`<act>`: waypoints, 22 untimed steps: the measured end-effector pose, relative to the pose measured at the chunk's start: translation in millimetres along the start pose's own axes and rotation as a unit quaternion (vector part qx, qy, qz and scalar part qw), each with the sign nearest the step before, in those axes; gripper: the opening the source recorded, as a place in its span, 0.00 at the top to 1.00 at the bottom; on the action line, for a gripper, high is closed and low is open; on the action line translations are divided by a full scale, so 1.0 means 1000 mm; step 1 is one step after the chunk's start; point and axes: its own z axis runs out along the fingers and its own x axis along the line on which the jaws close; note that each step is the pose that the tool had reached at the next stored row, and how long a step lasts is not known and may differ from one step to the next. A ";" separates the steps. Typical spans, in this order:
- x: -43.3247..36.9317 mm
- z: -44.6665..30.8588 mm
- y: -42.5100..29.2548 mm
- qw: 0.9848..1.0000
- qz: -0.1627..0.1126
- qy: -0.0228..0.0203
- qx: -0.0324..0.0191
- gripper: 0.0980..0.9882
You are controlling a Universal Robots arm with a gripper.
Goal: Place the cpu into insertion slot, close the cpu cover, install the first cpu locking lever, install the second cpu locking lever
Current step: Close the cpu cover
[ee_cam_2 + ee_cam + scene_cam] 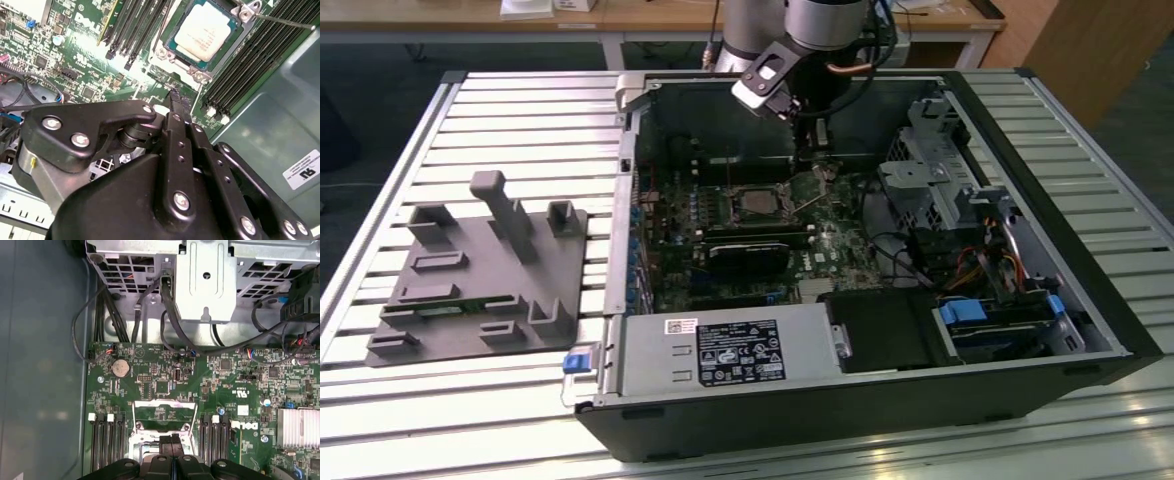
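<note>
1. On the exterior view's left, a grey fixture tray lies on the slatted table, well apart from the work.

2. The open computer case holds the motherboard. The cpu is seated flat in the insertion slot, metal top up. Judgement: placement is done.

3. The cpu cover stands open, off the chip, on the slot's far-right side in the exterior view. The board shows through its cut-out centre.

4. The gripper has its fingers drawn together, with the tips at the cover's free edge. In the exterior view it hangs just above the cover.

5. Judgement: the step in hand is closing the cover. It calls for swinging the frame down about its hinge onto the chip, without scraping the metal top.

6. A thin wire locking lever juts out unlatched at the slot's corner. Neither lever step appears started.

7. Further right in the exterior view is the metal drive cage.

Not determinable:
- Whether the cover's thin edge is pinched between the fingers or merely touched. The gripper's own body masks the contact in both wrist views.
- The cover's hinge.
- The second lever.
</note>
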 end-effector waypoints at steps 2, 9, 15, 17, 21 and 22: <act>0.0000 0.0001 0.0014 1.000 0.000 0.000 0.000 0.99; 0.0001 0.0003 0.0064 1.000 0.000 0.000 0.000 0.99; 0.0001 0.0005 0.0115 1.000 0.000 0.000 0.000 0.99; 0.0000 0.0006 0.0133 1.000 0.000 0.000 0.000 0.99; 0.0001 0.0007 0.0175 1.000 0.000 0.000 0.000 0.99; 0.0002 0.0008 0.0191 1.000 0.000 0.000 0.000 0.99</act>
